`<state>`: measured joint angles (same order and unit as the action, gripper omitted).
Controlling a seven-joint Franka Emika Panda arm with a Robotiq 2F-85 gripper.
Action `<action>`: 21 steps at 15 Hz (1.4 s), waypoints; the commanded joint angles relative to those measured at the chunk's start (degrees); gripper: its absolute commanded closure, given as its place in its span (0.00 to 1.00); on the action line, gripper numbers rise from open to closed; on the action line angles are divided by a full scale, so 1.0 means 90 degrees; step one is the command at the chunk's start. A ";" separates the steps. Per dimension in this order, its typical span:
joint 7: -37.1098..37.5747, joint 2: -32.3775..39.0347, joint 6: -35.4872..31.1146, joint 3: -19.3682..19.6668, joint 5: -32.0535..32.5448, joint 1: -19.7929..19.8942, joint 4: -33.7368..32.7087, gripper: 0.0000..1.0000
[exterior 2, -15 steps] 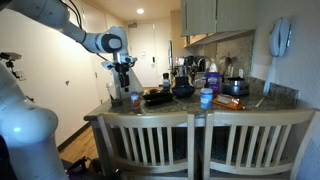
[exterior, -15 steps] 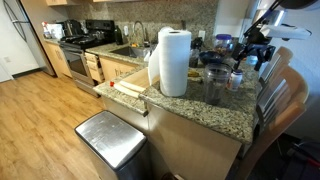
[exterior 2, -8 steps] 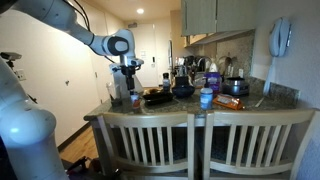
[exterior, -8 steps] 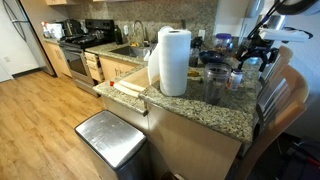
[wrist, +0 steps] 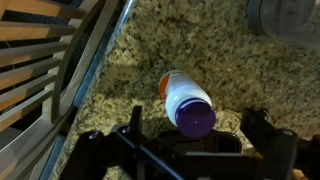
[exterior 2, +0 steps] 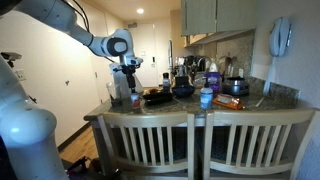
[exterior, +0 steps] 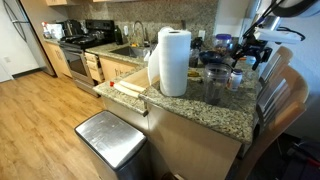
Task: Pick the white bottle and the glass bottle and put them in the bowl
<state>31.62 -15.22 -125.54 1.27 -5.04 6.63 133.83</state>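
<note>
The white bottle (wrist: 185, 100), with an orange label and a purple cap, stands upright on the granite counter. In the wrist view I look straight down on it. My gripper (wrist: 198, 118) is open, and its two dark fingers (wrist: 133, 128) stand on either side of the cap without touching it. In both exterior views the gripper (exterior: 252, 52) (exterior 2: 128, 74) hangs just above the bottle (exterior: 237, 79) (exterior 2: 134, 99) at the counter's corner. A clear glass vessel (wrist: 283, 15) shows at the wrist view's top right. A dark bowl (exterior 2: 183, 90) sits further along the counter.
Wooden chair backs (exterior 2: 200, 140) (wrist: 40, 60) stand against the counter edge beside the bottle. A paper towel roll (exterior: 174, 62), a flat dark pan (exterior 2: 158, 97) and a blue-capped container (exterior 2: 206, 98) stand on the counter. A steel trash can (exterior: 112, 140) is on the floor.
The arm has shifted slightly and come down a little over the white bottle. The gripper has stayed open.
</note>
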 commanded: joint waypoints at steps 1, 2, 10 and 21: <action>-0.0008 0.0002 0.0015 -0.0020 -0.0008 0.0026 -0.0011 0.00; -0.0086 0.0054 0.0151 -0.0036 0.0051 0.0007 -0.0065 0.00; 0.0648 0.1246 -0.0227 -0.0028 0.0303 -0.0099 -0.0390 0.00; 0.0699 0.1310 -0.0171 0.0108 0.0355 -0.0067 -0.0495 0.62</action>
<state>37.50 -3.02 -127.79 1.14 -2.39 6.26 129.30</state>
